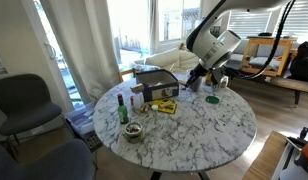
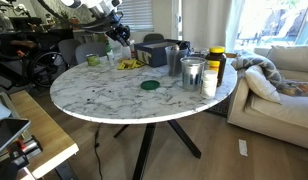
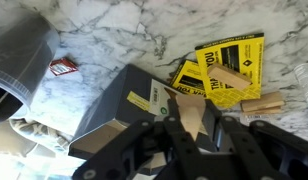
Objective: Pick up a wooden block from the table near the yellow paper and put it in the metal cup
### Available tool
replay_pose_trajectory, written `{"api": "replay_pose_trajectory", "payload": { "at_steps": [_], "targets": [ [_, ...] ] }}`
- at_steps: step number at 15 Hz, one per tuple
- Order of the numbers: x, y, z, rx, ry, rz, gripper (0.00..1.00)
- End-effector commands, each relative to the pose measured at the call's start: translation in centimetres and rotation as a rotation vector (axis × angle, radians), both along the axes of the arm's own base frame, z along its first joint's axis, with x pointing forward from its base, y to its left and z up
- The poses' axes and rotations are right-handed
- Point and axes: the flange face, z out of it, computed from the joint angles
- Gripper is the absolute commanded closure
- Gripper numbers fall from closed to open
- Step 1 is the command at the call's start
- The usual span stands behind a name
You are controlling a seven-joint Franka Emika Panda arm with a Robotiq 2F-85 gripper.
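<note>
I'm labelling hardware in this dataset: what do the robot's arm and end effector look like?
The arm is glossy white with rounded, bulky joint housings; a black cable hangs behind it. The end effector is black, with two angular fingers. No markings are legible.

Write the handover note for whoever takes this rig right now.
The gripper is shut on a wooden block, held above the table near the yellow paper.
The metal cup stands upright further along the table, apart from the gripper.
Done: block grasped, as far as the wrist view shows.
Left: carry it to the metal cup and release it inside.
A spare block lies on the paper.
</note>
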Motion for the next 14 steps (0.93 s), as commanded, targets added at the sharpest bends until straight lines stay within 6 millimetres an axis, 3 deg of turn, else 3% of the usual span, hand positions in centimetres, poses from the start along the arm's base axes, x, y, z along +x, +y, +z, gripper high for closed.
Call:
{"api": "replay_pose_trajectory", "payload": {
  "at_steps": [1, 3, 9, 10, 13, 14],
  "targets": [
    [0.0, 0.0, 0.0, 0.000, 0.000, 0.000, 0.93],
    [0.0, -1.9, 3.7, 0.006, -0.100, -0.129, 0.93],
    [-2.2, -9.6, 11.0, 0.017, -0.274, -0.427, 0.93],
    [-1.2, -7.7, 9.6, 0.014, -0.236, -0.351, 0.71],
    [-2.0, -10.0, 11.4, 0.018, -0.279, -0.412, 0.71],
    [-1.3, -10.0, 11.6, 0.028, -0.290, -0.444, 0.93]
  ]
}}
